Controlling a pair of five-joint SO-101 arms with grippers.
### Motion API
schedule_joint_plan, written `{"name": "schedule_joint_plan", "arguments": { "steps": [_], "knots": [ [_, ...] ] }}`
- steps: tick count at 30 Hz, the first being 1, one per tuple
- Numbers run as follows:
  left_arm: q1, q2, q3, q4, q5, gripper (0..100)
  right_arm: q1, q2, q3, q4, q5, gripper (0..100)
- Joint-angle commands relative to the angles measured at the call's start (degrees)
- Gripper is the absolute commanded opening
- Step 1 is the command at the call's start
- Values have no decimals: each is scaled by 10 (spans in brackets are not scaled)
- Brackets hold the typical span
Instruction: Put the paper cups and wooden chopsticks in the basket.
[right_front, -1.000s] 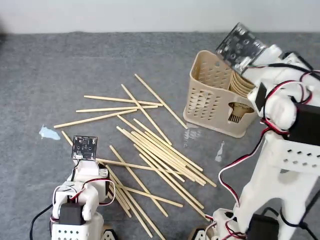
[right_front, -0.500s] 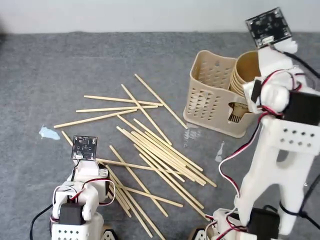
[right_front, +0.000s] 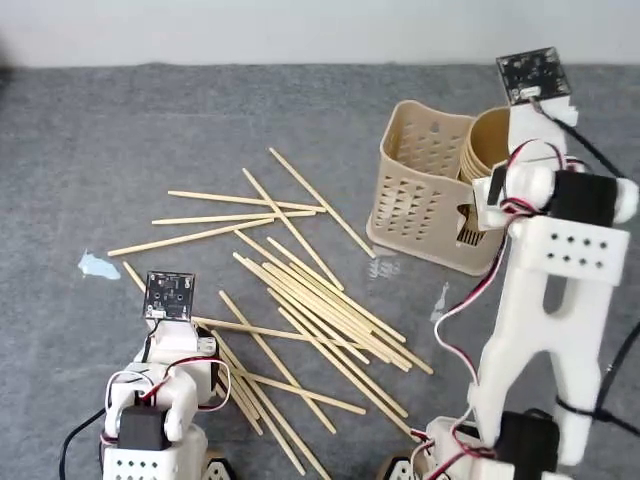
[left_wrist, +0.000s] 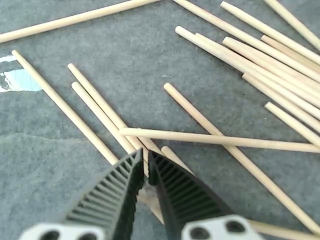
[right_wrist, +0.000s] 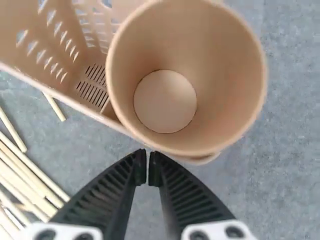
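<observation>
High view shows the paper cups (right_front: 488, 140) stacked upright at one end of the basket (right_front: 420, 195). The right gripper (right_wrist: 148, 152) is poised over their rim, jaws pressed together on nothing. Wooden chopsticks (right_front: 320, 305) lie strewn across the mat, most slanting away from the basket. The left gripper (left_wrist: 145, 156), likewise closed and empty, sits low over the nearest ones and looks the likelier arm to take them.
</observation>
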Motion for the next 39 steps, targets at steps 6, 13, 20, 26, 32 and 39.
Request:
{"name": "schedule_joint_plan", "arguments": {
  "steps": [6,13,20,26,32,39],
  "knots": [
    [1,-10,-5,2,6,14,-15,-69,-20,-66,-3,42],
    [1,-10,-5,2,6,14,13,-51,54,-140,-3,42],
    [1,-10,-5,2,6,14,33,-70,200,-209,53,42],
    [1,-10,-5,2,6,14,32,-146,229,-216,76,46],
    [1,-10,-5,2,6,14,29,-186,232,-320,74,46],
    [1,-10,-5,2,6,14,29,-192,230,-378,74,46]
  ]
}}
